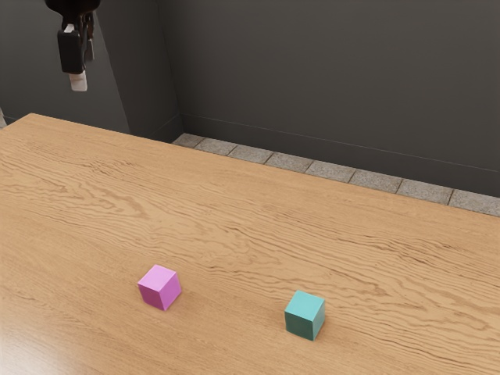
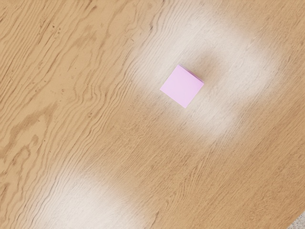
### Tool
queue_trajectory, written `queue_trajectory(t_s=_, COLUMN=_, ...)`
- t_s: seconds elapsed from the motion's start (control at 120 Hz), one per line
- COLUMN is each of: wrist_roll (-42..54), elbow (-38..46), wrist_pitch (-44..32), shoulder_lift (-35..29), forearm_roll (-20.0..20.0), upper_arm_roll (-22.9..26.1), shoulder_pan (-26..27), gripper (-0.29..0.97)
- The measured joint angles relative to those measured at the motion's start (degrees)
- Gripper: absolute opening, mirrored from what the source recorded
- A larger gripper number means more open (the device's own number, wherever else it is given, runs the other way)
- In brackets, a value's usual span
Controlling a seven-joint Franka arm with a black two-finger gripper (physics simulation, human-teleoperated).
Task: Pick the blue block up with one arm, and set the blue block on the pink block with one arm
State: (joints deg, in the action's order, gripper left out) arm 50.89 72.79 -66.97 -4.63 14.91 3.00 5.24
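Wooden table [image 1: 312, 226]; dark grey walls [image 1: 328, 70]; grey tiled floor strip [image 1: 351, 176] behind.

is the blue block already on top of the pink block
No, the blue block sits on the table, apart from the pink block.

Pincer [image 1: 77, 78] hung in the exterior view's upper left corner, pointing approx. straight down, w/ the hand upright above it. The hand's upper part and the arm ran out past the top edge of the exterior view. Housing was black, w/ a grey patch on the side facing the camera & a pale tip at the lowest end. It sat high over the surface [image 1: 258, 211], well apart from it, above the far left end. Side-on angle: couldn't tell whether it was open or closed. Wrist cam looked down onto the surface from well above.
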Motion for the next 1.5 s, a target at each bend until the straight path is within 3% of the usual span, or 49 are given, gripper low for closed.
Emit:
queue_trajectory(t_s=0.3, wrist_roll=0.00, elbow=-0.79, wrist_pitch=-0.10, shoulder_lift=0.26, forearm_roll=-2.32, upper_arm_roll=0.30, shoulder_pan=-2.57, gripper=0.68)
queue_trajectory(t_s=0.4, wrist_roll=-0.12, elbow=-0.82, wrist_pitch=-1.34, shoulder_lift=2.58, forearm_roll=-3.48, upper_arm_roll=1.27, shoulder_pan=3.35, gripper=0.68)
queue_trajectory(t_s=0.65, wrist_roll=-1.42, elbow=18.97, wrist_pitch=-12.73, shoulder_lift=1.89, forearm_roll=-9.16, upper_arm_roll=2.58, shoulder_pan=12.78, gripper=0.68)
queue_trajectory(t_s=0.875, wrist_roll=-5.54, elbow=30.97, wrist_pitch=-23.64, shoulder_lift=-0.07, forearm_roll=-10.38, upper_arm_roll=6.26, shoulder_pan=2.23, gripper=0.68)
queue_trajectory(t_s=1.125, wrist_roll=-14.03, elbow=43.32, wrist_pitch=-38.43, shoulder_lift=0.97, forearm_roll=-14.65, upper_arm_roll=8.14, shoulder_pan=4.55, gripper=0.68)
queue_trajectory(t_s=1.5, wrist_roll=-27.32, elbow=44.52, wrist_pitch=-50.22, shoulder_lift=6.46, forearm_roll=-18.59, upper_arm_roll=14.49, shoulder_pan=2.43, gripper=0.68)
